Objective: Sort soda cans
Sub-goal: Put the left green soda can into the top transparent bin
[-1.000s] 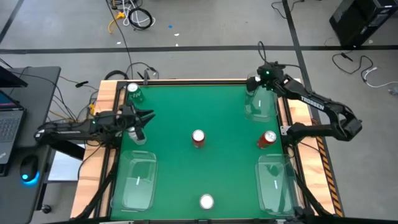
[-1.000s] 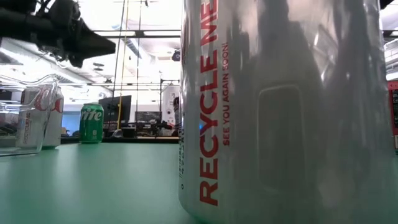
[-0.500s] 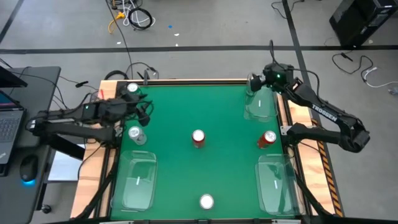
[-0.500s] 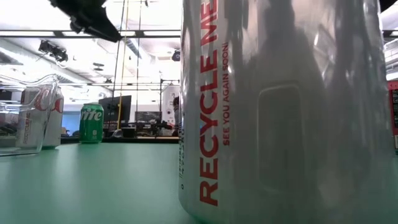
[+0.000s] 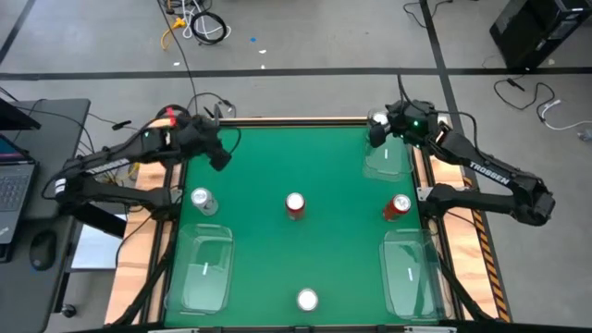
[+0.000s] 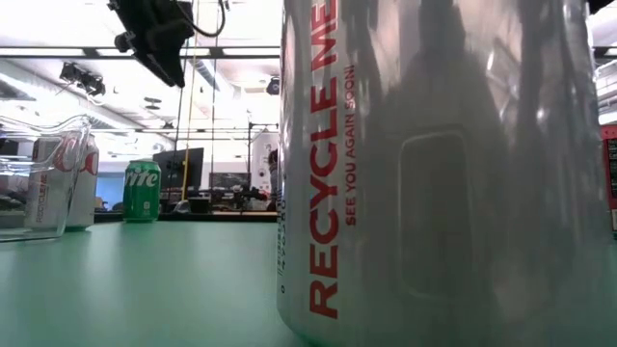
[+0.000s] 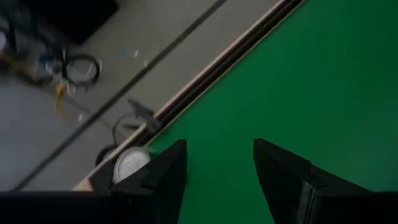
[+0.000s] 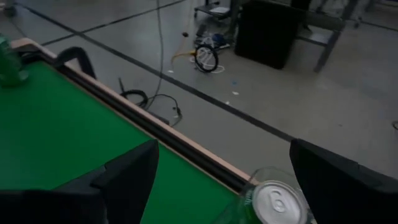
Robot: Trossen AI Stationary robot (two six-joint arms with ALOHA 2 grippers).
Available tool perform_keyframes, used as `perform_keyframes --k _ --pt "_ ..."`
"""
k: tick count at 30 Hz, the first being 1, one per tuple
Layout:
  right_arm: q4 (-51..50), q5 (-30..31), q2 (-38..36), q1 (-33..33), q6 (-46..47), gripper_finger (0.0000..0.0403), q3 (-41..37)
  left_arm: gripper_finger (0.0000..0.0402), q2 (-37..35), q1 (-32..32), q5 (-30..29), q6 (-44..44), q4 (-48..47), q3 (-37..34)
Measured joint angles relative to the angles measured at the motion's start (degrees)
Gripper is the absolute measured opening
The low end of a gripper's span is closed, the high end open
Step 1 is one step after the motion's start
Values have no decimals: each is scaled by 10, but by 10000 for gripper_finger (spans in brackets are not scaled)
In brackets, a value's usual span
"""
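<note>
Hovering, left gripper (image 5: 222, 159): far-left corner, jaws parted, empty
Right gripper (image 5: 375, 129): jaws wide; above far-right tray (image 5: 388, 165)
Soda cans: red (image 5: 295, 204) centre; red (image 5: 400, 205) right; silver (image 5: 203, 199) left; silver (image 5: 307, 299) near edge

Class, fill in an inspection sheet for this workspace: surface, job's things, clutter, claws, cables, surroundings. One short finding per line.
Surface: green table, wooden edges.
Job's things: red can mid-table; second red can at right; silver can at left; silver-topped can at near edge; a can in the far-right tray; green can at the far-left corner.
Clutter: two trays at the near corners, holding no cans.
Claws: left claw open, raised over the far-left corner; right claw open, over the far-right tray.
Cables: loose ones on the floor and by the table's left edge.
Surroundings: laptop, mouse on the left desk.
</note>
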Motion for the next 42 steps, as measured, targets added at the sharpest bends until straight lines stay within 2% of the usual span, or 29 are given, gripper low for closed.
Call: perform_keyframes --k 7,9,12,17,23,34,39,42 --pt "0 -2 0 29 0 350 0 194 46 128 69 21 -35 34" --pt "0 -2 0 37 0 350 0 194 53 149 59 58 -31 32" --pt "0 -2 1 46 0 350 0 194 66 166 28 74 -23 32" --pt "0 -2 1 56 0 350 0 194 90 195 109 59 -42 32" --pt "0 -2 1 62 0 350 0 196 131 254 119 78 -51 32" --pt "0 -2 1 85 0 350 0 249 214 352 111 138 -55 32" --pt "-4 -2 1 91 0 350 0 265 246 366 155 153 -55 32" --pt "-7 -3 1 91 0 350 0 266 262 370 159 153 -54 32"
